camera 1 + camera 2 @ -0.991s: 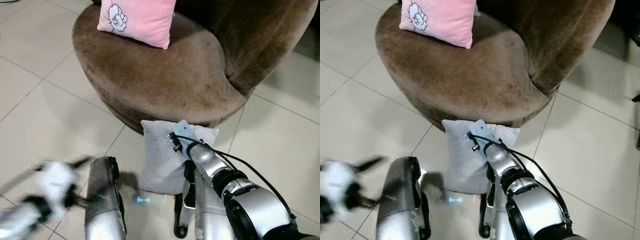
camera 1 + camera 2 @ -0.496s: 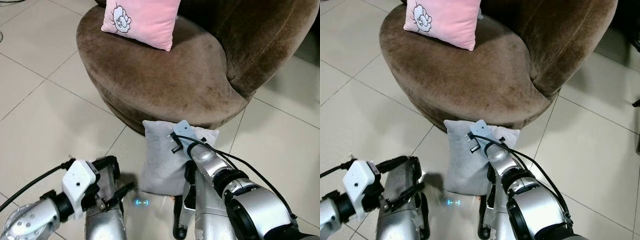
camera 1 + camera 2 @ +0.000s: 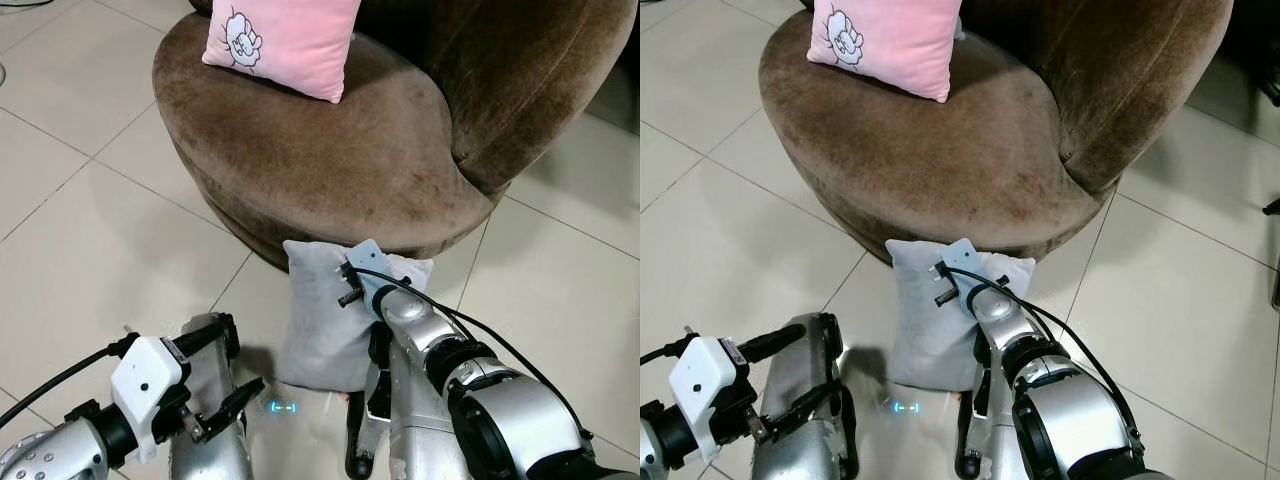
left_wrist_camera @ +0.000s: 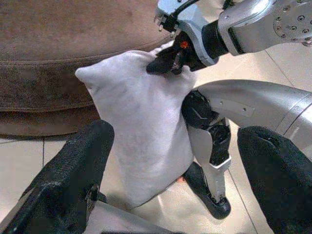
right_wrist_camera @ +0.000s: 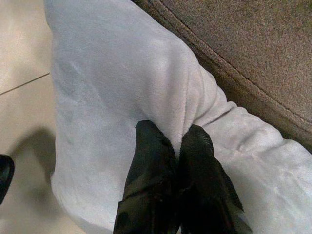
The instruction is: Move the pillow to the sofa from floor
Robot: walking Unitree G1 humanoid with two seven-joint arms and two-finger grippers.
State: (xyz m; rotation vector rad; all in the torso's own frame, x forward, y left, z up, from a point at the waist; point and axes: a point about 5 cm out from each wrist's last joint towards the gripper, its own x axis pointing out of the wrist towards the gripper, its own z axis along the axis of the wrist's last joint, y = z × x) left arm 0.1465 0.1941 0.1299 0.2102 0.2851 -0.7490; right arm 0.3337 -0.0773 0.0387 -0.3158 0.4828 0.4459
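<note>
A soft pale-grey fabric pillow [image 3: 325, 320] stands on edge on the glossy cream-tiled floor [image 3: 80, 240], leaning against the lower front of a rounded brown velvet sofa [image 3: 330, 150]. The right gripper [image 5: 168, 146] is at the pillow's upper edge, its two black fingers [image 5: 195, 151] pinched together on a fold of the grey fabric; the left wrist view shows the same grip from the side, at the pillow's top edge just below the sofa seat. The silver right arm [image 3: 470, 390] reaches forward and down to this point, with a black cable running along it. The left gripper [image 3: 215, 400] hovers low on the robot's left, near the pillow but apart from it, its two black fingers [image 4: 73, 165] spread wide with the pillow framed between them. A square pink cushion [image 3: 285, 40] with a white cartoon print rests upright on the far part of the sofa seat, well apart from the grey pillow.
</note>
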